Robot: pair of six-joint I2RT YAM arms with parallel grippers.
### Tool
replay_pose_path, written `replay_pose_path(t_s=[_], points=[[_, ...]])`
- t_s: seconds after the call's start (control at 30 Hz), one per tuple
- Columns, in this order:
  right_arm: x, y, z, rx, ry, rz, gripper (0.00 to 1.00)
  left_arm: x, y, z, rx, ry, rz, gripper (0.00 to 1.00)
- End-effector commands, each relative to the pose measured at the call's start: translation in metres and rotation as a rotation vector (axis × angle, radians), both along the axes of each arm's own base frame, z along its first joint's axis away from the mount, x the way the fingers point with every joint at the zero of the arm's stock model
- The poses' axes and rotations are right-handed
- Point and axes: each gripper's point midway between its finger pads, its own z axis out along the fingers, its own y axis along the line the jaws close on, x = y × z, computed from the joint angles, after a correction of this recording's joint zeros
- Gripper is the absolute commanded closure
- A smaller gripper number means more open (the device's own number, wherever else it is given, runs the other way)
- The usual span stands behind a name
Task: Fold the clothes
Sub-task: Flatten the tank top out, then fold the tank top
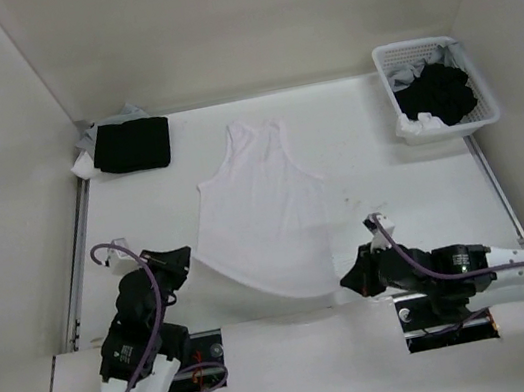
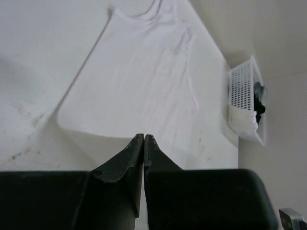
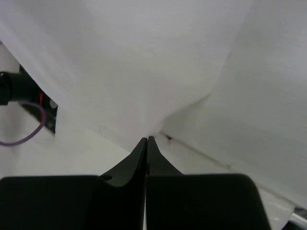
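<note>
One white tank top (image 1: 260,212) lies flat near the middle of the table (image 1: 366,152), straps towards the far wall and hem towards the arm bases. From my seat at the controls, both lower corners of that hem look pinched. The left gripper (image 1: 184,261) has its jaws pressed together on the left corner, where the wrist view shows the cloth edge lifted off the table against the gripper's tips (image 2: 144,136). The right gripper (image 1: 346,283) is clamped on the right corner, and in its own view the cloth rises in a taut sheet straight from the closed tips (image 3: 147,139).

Between the two corners the hem sags in a shallow curve just short of the table's near edge. I see bare table on either side of the garment and beyond its straps.

Well apart at the far left corner sits a black folded garment (image 1: 132,145) with a scrap of pale cloth (image 1: 84,164) under it. At the far right corner a white lattice basket (image 1: 487,112) holds black clothes (image 1: 437,90), close to the right wall.
</note>
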Motion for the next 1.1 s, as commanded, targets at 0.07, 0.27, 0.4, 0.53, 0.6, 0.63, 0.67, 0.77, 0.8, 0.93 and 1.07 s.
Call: replay_pose_path(t_s=[0.07,0.27,0.4,0.53,0.6,0.63,0.67,0.77,0.8,0.93,1.07], points=[[-0.003,0.006,0.03,0.097,0.04,-0.118,1.0,-0.004,0.014,0.008,0.003,0.068,0.09,0.99],[0.103,-0.003,0.085,0.022,-0.184,-0.253,1.0,0.071,0.001,0.046,0.044,-0.042,0.119,0.99],[0.198,-0.02,0.111,0.03,-0.244,-0.341,1.0,0.153,-0.004,0.069,0.049,-0.1,0.174,0.99],[0.273,-0.016,0.123,0.029,-0.266,-0.37,1.0,0.233,-0.008,0.074,0.067,-0.103,0.193,0.99],[0.312,-0.014,0.121,0.009,-0.263,-0.386,1.0,0.273,-0.015,0.073,0.075,-0.104,0.186,0.99],[0.332,-0.016,0.118,-0.001,-0.254,-0.397,1.0,0.293,-0.019,0.072,0.08,-0.099,0.173,0.99],[0.351,-0.016,0.114,-0.009,-0.246,-0.403,1.0,0.313,-0.022,0.069,0.086,-0.096,0.163,0.99],[0.407,-0.023,0.099,-0.024,-0.217,-0.432,1.0,0.367,-0.031,0.053,0.103,-0.069,0.149,0.99],[0.423,-0.026,0.096,-0.023,-0.212,-0.439,1.0,0.383,-0.031,0.045,0.112,-0.056,0.154,0.98],[0.48,-0.038,0.069,-0.045,-0.174,-0.479,0.97,0.43,-0.026,0.004,0.122,0.021,0.178,0.92],[0.507,-0.043,0.06,-0.031,-0.171,-0.521,0.66,0.445,-0.013,-0.015,0.123,0.053,0.198,0.65]])
